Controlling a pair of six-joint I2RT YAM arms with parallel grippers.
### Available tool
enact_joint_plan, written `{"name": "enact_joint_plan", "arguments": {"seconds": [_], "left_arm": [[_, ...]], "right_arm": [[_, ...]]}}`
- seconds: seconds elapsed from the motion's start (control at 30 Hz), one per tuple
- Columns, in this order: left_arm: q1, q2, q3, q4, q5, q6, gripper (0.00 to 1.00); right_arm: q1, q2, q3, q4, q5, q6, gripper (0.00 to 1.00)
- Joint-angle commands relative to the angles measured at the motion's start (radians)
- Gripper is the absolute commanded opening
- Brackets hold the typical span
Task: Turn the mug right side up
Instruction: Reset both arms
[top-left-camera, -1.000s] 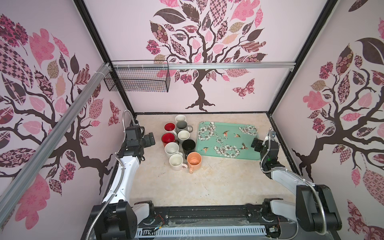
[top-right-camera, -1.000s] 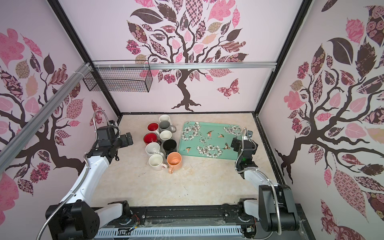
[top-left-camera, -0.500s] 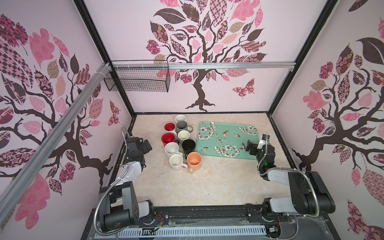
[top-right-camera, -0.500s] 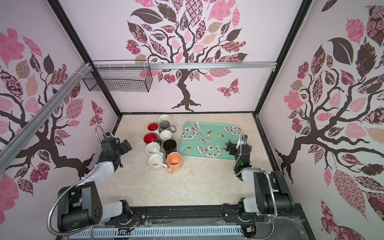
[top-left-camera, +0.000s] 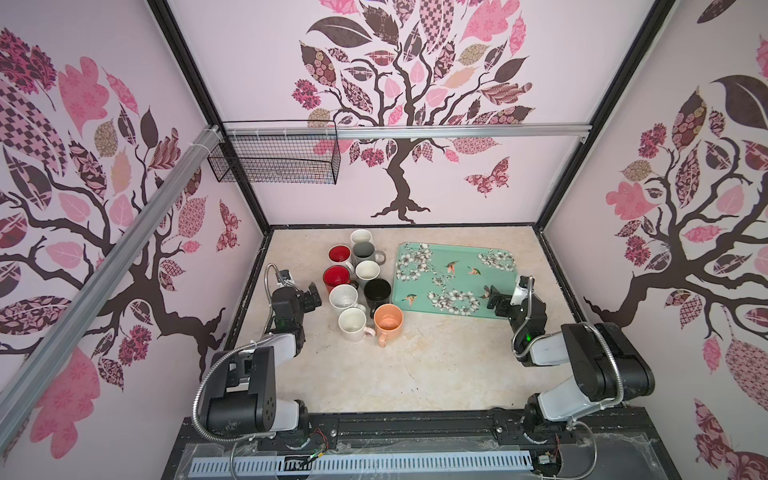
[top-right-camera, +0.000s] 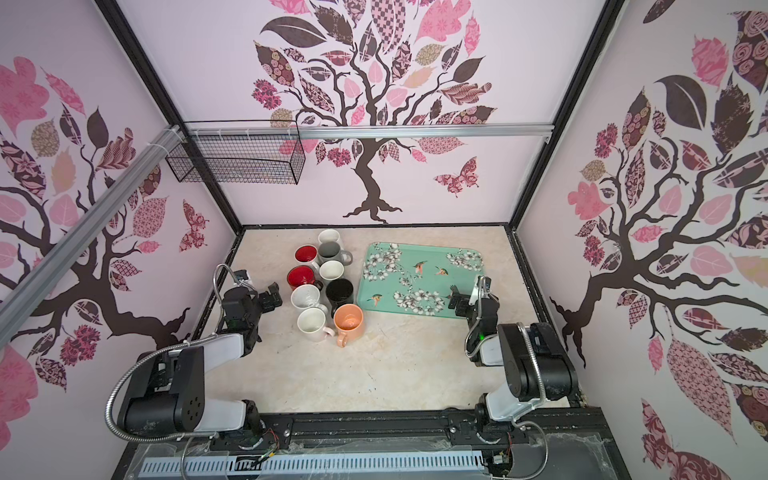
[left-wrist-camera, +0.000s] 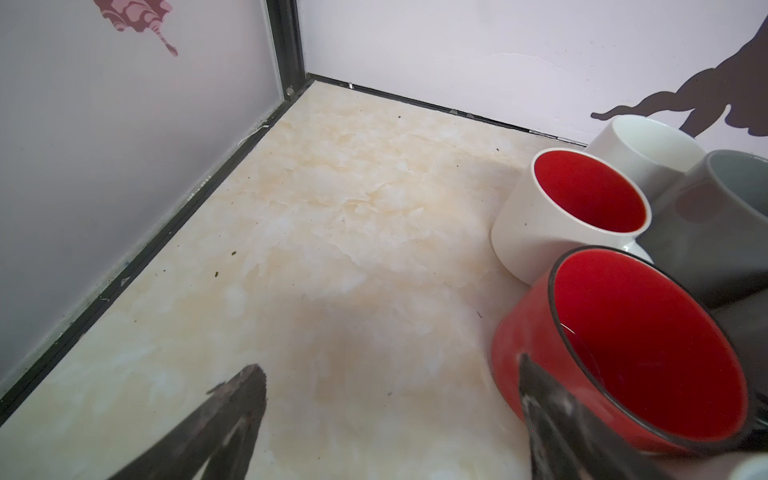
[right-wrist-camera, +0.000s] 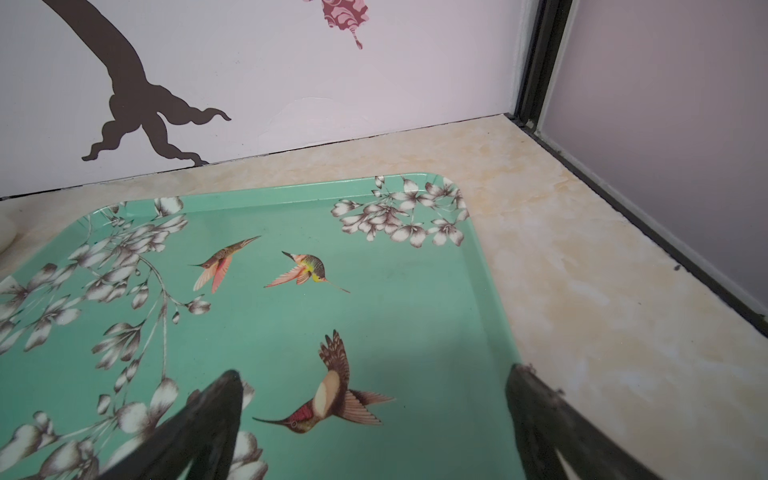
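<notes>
Nine mugs (top-left-camera: 367, 270) stand bunched on the table (top-left-camera: 415, 365) just beside the tray (top-left-camera: 457, 253); none is on it.

- **Mouths:** every one I can read faces up: red mug (top-left-camera: 336, 276), peach mug (top-left-camera: 388, 318), grey mug (top-left-camera: 365, 250) and the white ones.
- **Black mug (top-left-camera: 377, 289):** it sits closest to the tray and is too dark to be certain, but it looks hollow. No mug is seen lying on its side.
- **Left gripper (top-left-camera: 311, 296):** on the far side of the mugs from the tray, jaws spread, holding nothing. One finger is close to the red mug in the wrist view; I can't tell if they touch.
- **Right gripper (top-left-camera: 496, 298):** over the tray's edge farthest from the mugs, jaws spread, empty.

Judgement: the turning looks done, with nothing visibly left except confirming the black mug.
</notes>
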Motion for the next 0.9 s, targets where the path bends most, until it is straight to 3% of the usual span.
{"name": "enact_joint_plan", "arguments": {"seconds": [0.0,0.1,0.23,0.3,0.37,0.47,0.87], "left_arm": [[0.001,0.041,-0.032,0.16,-0.008,0.032,0.97],[-0.018,0.064,-0.009,0.139,0.013,0.068,0.97],[-0.041,0.166,-0.068,0.367,0.009,0.093,0.97],[-0.042,0.128,-0.051,0.262,0.002,0.091,0.97],[-0.044,0.156,-0.063,0.34,0.003,0.094,0.97],[-0.045,0.132,-0.047,0.263,0.004,0.094,0.97],[-0.046,0.139,-0.048,0.276,0.005,0.1,0.97]], "right_arm": [[-0.001,-0.005,0.019,0.012,-0.007,-0.015,1.0],[-0.001,-0.005,0.018,0.01,-0.007,-0.015,1.0],[-0.001,-0.006,0.019,0.009,-0.008,-0.015,1.0],[-0.001,-0.006,0.018,0.012,-0.007,-0.015,1.0],[-0.001,-0.007,0.017,0.012,-0.007,-0.015,1.0],[-0.002,-0.006,0.018,0.012,-0.008,-0.016,1.0],[-0.001,-0.006,0.017,0.012,-0.008,-0.015,1.0]]}}
